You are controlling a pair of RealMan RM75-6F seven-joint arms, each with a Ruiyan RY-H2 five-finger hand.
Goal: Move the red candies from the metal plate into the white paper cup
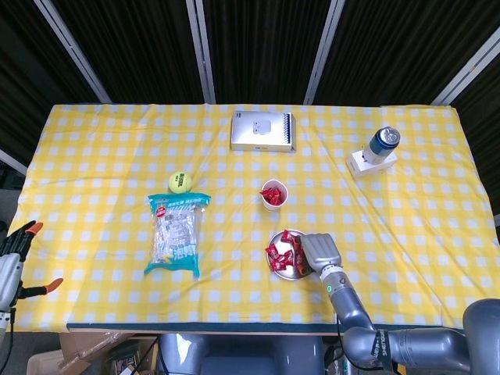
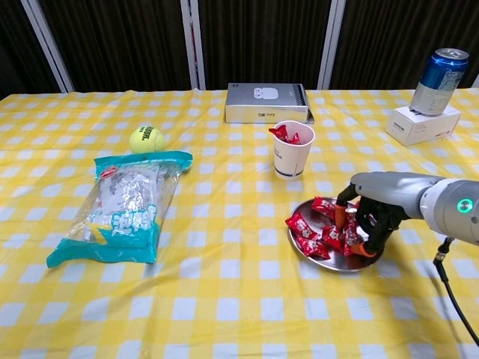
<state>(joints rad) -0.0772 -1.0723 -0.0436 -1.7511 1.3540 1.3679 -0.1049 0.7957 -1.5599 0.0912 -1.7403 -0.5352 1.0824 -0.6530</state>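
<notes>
Your right hand [image 2: 368, 222] curls over the metal plate's [image 2: 329, 262] right side, fingertips among the red candies [image 2: 308, 232]; whether it grips one, you cannot tell. The white paper cup [image 2: 292, 149] stands upright just beyond. Your left hand [image 1: 14, 254] hangs spread, off-table.

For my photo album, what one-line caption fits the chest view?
Right hand reaches into the plate of candies, with the cup waiting just behind.
</notes>
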